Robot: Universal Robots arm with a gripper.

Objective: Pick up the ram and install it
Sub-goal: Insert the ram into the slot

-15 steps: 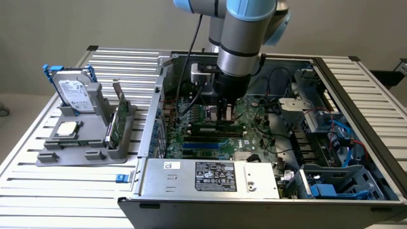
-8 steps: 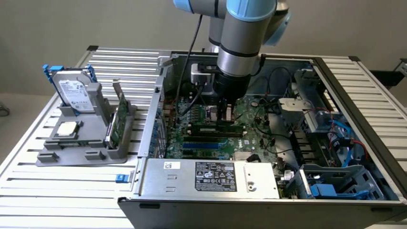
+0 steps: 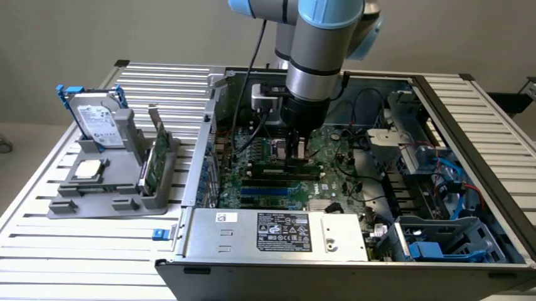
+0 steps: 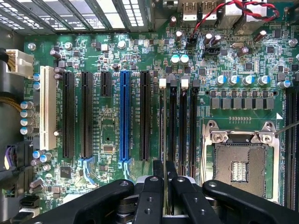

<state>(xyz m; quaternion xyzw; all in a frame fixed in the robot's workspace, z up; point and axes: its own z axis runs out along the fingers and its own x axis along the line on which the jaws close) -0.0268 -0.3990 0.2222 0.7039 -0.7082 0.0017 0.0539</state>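
The gripper was lowered inside the open computer case, directly over the memory slots of the motherboard. Its fingers were drawn close together on the top edge of the ram, which stood on edge in the slot straight below them. To seat it well, the push would probably have to be kept straight down and even along the stick, with the stick held square to the slot.
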